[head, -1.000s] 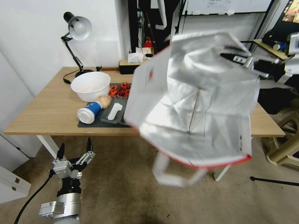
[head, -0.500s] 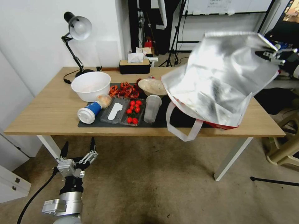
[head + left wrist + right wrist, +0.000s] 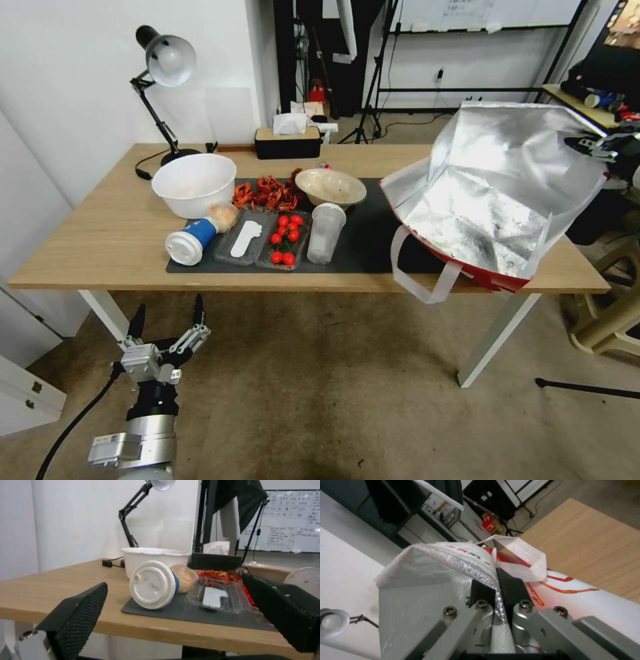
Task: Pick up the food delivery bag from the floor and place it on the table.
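Note:
The food delivery bag [image 3: 493, 200] lies tilted on the right end of the table [image 3: 100, 247], its silver foil inside facing me and its red bottom edge at the front rim. One white strap handle [image 3: 420, 287] hangs over the table's front edge. My right gripper [image 3: 590, 143] is shut on the bag's upper rim; the right wrist view shows the fingers [image 3: 510, 585] pinching the foil-lined edge of the bag [image 3: 436, 562] above the table [image 3: 586, 542]. My left gripper [image 3: 167, 327] is held open at about table height, just in front of the table's left part, with its black fingers [image 3: 80, 615] spread apart.
On the dark mat [image 3: 373, 233] are a white bowl [image 3: 193, 183], a tipped blue cup [image 3: 190, 241], a tomato tray [image 3: 283, 243], a clear cup [image 3: 323, 233] and a shallow bowl [image 3: 330, 187]. A lamp [image 3: 163, 60] and a tissue box [image 3: 288, 140] stand behind. A beige chair [image 3: 613, 320] is at right.
The bag has swung right and down from in front of the camera onto the table's right end, carried by my right gripper. The left arm has barely moved.

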You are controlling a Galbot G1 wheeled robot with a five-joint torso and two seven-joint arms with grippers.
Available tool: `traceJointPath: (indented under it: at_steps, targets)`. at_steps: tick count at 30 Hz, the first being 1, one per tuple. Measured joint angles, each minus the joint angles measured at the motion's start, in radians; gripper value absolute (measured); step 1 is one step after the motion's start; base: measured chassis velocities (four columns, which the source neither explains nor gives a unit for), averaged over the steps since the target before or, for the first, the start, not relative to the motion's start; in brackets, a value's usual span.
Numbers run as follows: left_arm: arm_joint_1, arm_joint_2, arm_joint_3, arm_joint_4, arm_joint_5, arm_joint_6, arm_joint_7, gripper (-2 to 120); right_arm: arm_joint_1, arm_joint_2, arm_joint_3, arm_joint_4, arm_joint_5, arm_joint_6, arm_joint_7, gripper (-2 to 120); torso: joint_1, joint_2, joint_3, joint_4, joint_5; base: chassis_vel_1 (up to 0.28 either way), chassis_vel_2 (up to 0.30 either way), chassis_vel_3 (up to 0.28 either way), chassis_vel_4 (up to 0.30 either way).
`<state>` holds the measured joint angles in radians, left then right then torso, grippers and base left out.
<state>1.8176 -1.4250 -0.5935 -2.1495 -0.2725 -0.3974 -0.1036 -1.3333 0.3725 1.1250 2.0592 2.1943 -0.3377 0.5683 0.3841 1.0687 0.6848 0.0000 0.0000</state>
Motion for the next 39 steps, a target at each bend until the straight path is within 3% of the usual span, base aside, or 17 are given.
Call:
traceJointPath:
  at_steps: [14,26,39]
  targets:
    - [0.013,-0.02,0.004,-0.014,0.028,-0.008,0.001,100,0.067,0.037,-0.073,-0.086,-0.038,0.005,-0.091,0,0.0,0.0,0.0,-0.0001,0.0001,0.0,0.0,0.0,0.0]
    - [0.018,-0.029,0.007,-0.021,0.041,-0.01,0.001,100,0.282,0.062,-0.283,-0.168,-0.089,-0.005,-0.114,0,0.0,0.0,0.0,0.0,-0.0001,0.0,0.0,0.0,0.0]
    - [0.014,-0.033,0.005,-0.013,0.043,-0.006,-0.002,100,0.395,0.112,-0.442,-0.248,-0.15,-0.029,-0.158,0,0.0,0.0,0.0,0.0,0.0,0.0,0.0,0.0,0.0]
